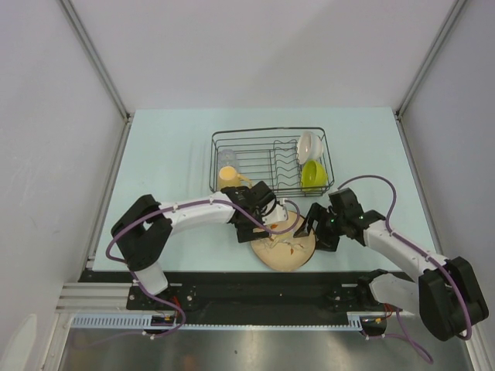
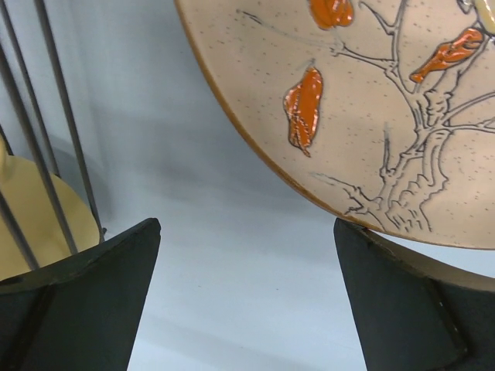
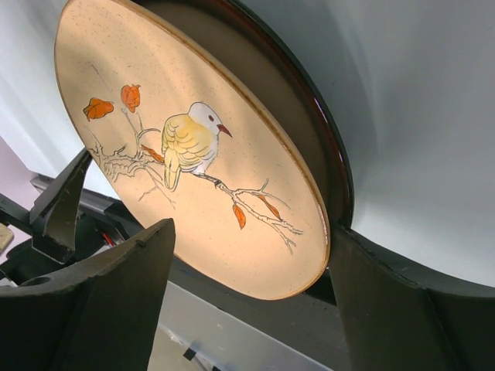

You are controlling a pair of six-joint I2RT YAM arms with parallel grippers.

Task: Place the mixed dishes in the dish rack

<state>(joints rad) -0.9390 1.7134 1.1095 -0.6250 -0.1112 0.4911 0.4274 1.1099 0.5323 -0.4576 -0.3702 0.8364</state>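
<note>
Plates stacked at the near edge of the pale-blue table (image 1: 170, 154), a pincer on each side

Round tan leaf-and-bird patterned plate (image 1: 285, 249) lies tilted on a dark-rimmed tan plate (image 3: 334, 162), nearer the arms than the black wire dish rack (image 1: 271, 131); right gripper (image 1: 312, 232) spread, straddling the stack's right rim, best placed to take it; left gripper (image 1: 269, 226) spread wide just off the left rim, holding nothing.

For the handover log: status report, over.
Left tool, right tool open at round tan leaf-patterned plate. Stacked on dark-rimmed plate, outside black wire dish rack. Left arm between plates and rack.
</note>
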